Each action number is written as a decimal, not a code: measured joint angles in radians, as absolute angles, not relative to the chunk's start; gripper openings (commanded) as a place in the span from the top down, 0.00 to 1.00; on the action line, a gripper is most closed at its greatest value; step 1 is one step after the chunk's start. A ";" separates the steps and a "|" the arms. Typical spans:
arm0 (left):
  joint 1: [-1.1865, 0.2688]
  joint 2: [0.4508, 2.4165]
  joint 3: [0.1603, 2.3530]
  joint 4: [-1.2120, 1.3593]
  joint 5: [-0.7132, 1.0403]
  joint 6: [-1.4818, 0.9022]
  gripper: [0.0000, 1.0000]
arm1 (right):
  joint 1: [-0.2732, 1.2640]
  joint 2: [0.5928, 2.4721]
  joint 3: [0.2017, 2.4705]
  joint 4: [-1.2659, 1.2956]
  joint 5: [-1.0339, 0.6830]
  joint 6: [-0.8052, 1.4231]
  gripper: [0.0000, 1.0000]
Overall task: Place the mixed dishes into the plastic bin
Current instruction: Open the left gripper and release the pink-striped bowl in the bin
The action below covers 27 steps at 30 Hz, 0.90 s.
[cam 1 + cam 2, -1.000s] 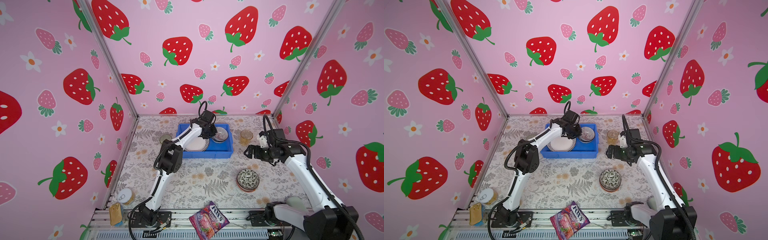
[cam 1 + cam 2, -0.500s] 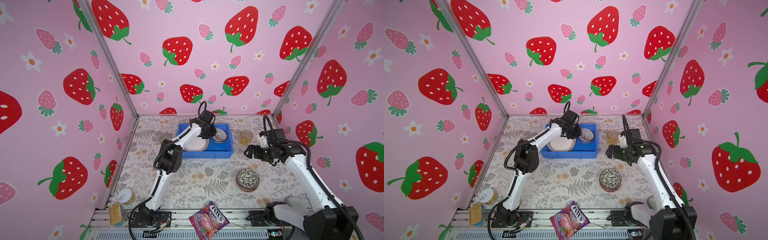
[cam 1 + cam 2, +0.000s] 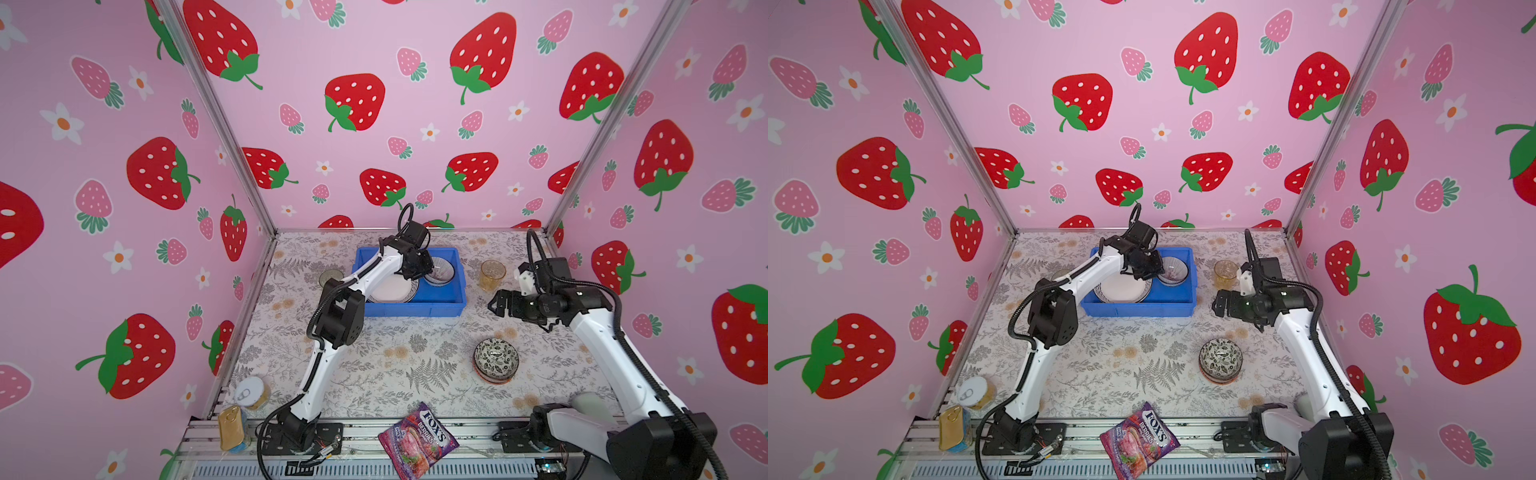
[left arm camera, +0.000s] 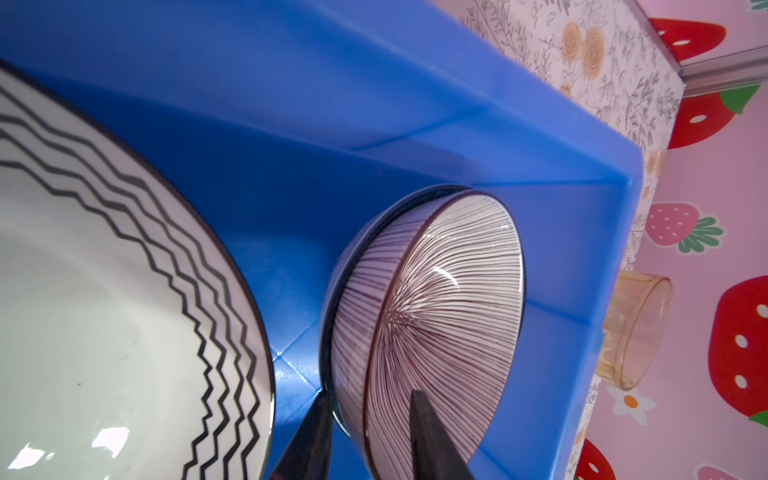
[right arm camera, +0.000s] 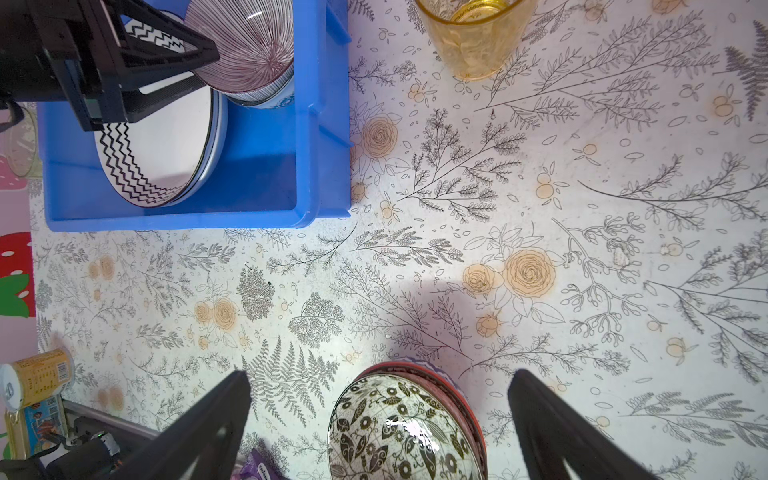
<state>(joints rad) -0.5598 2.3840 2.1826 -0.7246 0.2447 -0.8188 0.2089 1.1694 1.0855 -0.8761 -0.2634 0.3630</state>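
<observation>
in both top views little has shifted over the last second: the left gripper [image 3: 424,270] stays low inside the plastic bin [image 3: 415,309], just above centre of the frame, at the left edge of the striped bowl [image 3: 441,272] in the bin's right half. what looks changed is the grip. in the left wrist view its two dark fingers [image 4: 430,436] sit astride the bowl's rim, one outside the wall and one inside, with a visible gap on the inner side. so the jaws look loosened rather than pinched, and the bowl seems to rest on its own, nested in a blue-lined bowl [image 5: 270,97] beneath it. the zigzag plate [image 3: 390,289] lies in the bin's left half, on top of a second plate [image 5: 214,137], so this drop looks done and the arm is probably free to lift out. the right gripper [image 3: 494,301], right of centre and just off the bin's right end, has not moved; its jaws are spread wide with nothing between them. still outside the bin are the amber tumbler [image 3: 491,274] above it in the frame, the black-white bowl [image 3: 496,359] stacked on an orange bowl [image 5: 469,411] at lower right, and a greenish tumbler [image 3: 330,277] left of the bin — at least three pickups left, by my reckoning.
</observation>
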 measured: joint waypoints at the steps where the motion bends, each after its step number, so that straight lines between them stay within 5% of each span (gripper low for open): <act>1: -0.560 2.383 2.183 -0.728 0.245 -0.815 0.65 | 0.209 1.169 1.085 -0.876 -0.263 0.363 0.01; 27: -0.560 2.270 2.102 -0.645 0.314 -0.802 0.65 | 0.209 1.169 1.085 -0.876 -0.263 0.365 0.01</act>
